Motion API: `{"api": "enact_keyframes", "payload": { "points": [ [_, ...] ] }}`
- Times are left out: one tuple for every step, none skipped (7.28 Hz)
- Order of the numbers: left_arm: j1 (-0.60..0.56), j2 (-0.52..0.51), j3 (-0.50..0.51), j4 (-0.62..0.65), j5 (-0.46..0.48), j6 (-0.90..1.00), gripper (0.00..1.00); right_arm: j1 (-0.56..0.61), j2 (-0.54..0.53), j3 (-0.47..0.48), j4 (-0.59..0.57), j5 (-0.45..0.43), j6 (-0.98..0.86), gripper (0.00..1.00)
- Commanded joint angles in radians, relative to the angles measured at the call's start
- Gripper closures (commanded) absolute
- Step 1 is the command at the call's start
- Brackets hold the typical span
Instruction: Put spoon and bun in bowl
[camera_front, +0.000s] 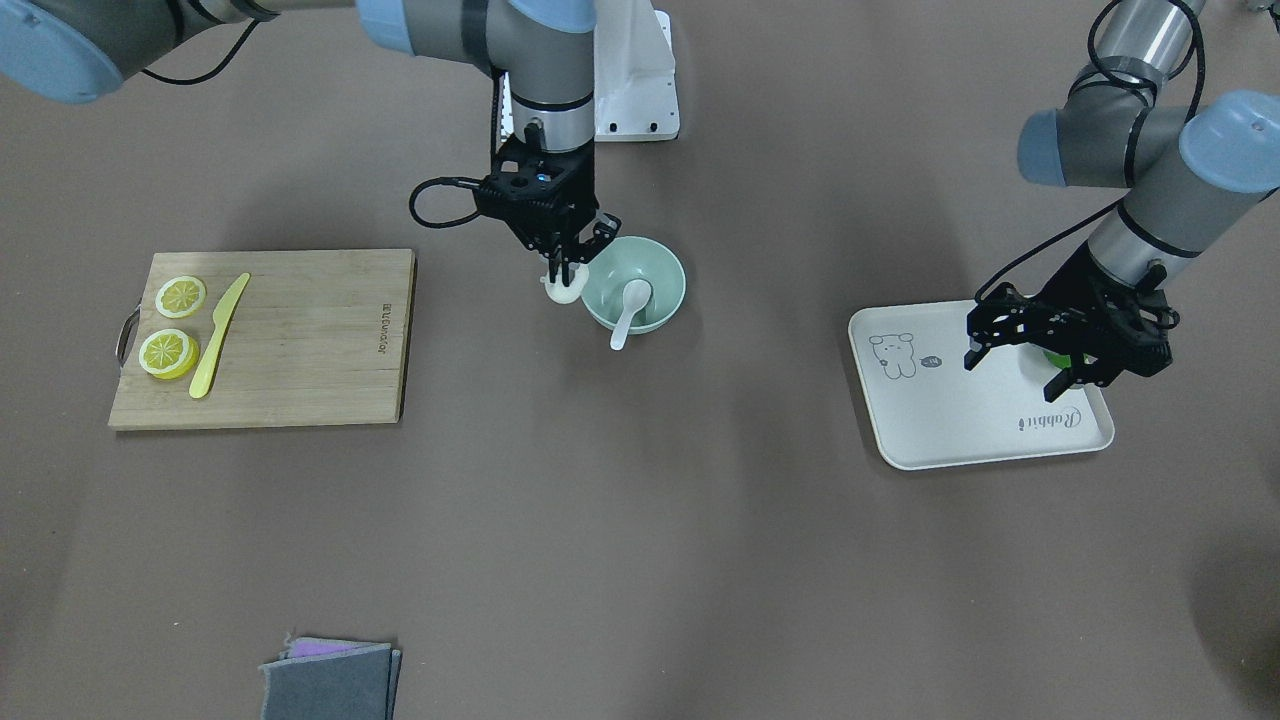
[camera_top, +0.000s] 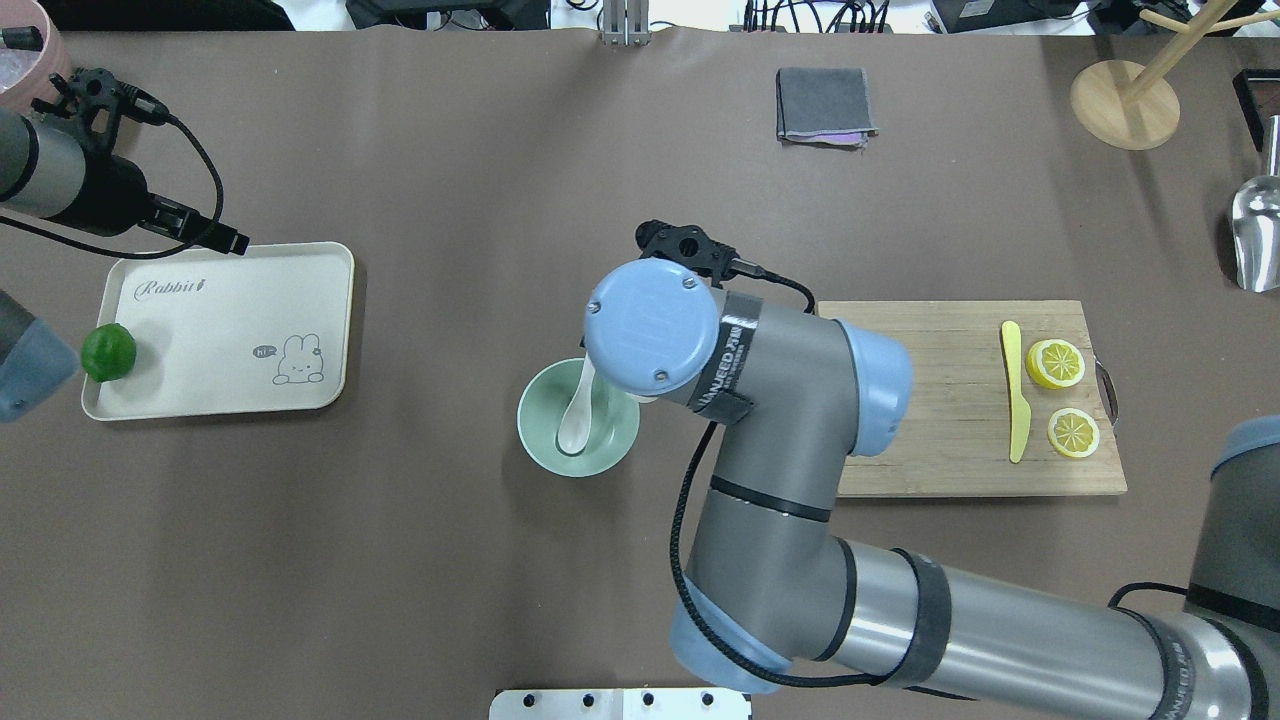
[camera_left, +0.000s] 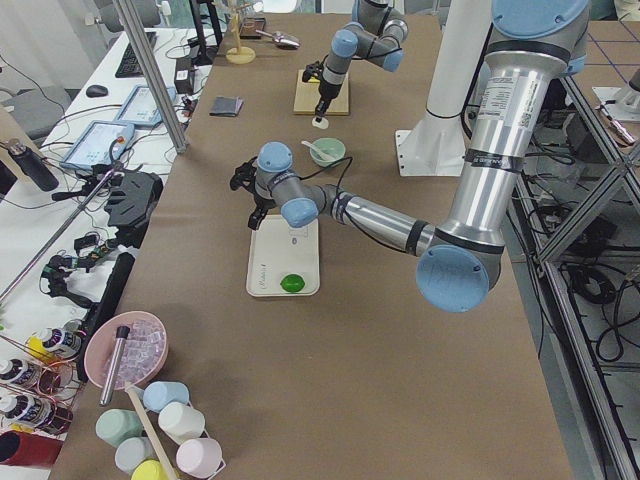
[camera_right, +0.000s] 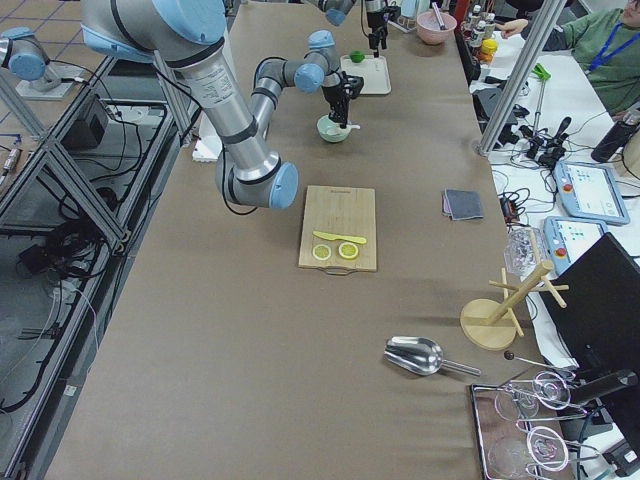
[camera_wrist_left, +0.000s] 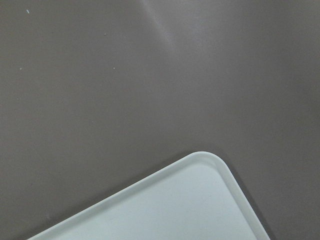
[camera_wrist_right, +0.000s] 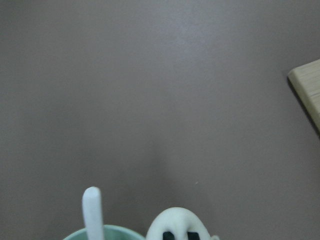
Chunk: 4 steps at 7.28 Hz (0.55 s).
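The pale mint-green bowl (camera_front: 660, 270) stands mid-table, also in the overhead view (camera_top: 545, 445). The white spoon (camera_front: 630, 305) lies in it, scoop down, handle over the rim (camera_top: 578, 410). My right gripper (camera_front: 566, 272) is shut on the white bun (camera_front: 563, 291) and holds it just outside the bowl's rim, on the cutting board's side. The right wrist view shows the bun (camera_wrist_right: 180, 222) between the fingertips, beside the spoon's handle (camera_wrist_right: 93, 210). My left gripper (camera_front: 1012, 375) is open and empty over the cream tray (camera_front: 950, 420), off to the side of the green lime (camera_front: 1055, 358).
A wooden cutting board (camera_front: 300, 340) carries two lemon slices (camera_front: 180, 296) and a yellow knife (camera_front: 218, 335). A grey cloth (camera_front: 330, 680) lies at the table's near edge. The robot's white base plate (camera_front: 640, 90) is behind the bowl. The lime (camera_top: 108, 352) sits at the tray's end.
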Motion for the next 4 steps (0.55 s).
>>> {"api": "enact_keyframes", "payload": {
  "points": [
    [0.001,0.0,0.003,-0.001,0.0,-0.001,0.02,-0.061,0.068,-0.053,0.0,-0.057,0.065,1.0],
    [0.001,0.0,0.003,-0.001,0.0,-0.001,0.02,-0.08,0.065,-0.053,0.003,-0.074,0.067,0.66],
    [0.001,-0.001,0.01,-0.004,0.0,-0.001,0.02,-0.093,0.071,-0.05,0.004,-0.129,0.067,0.01],
    [0.003,-0.001,0.01,-0.004,0.0,-0.001,0.02,-0.095,0.077,-0.047,0.004,-0.136,0.065,0.0]
  ]
}}
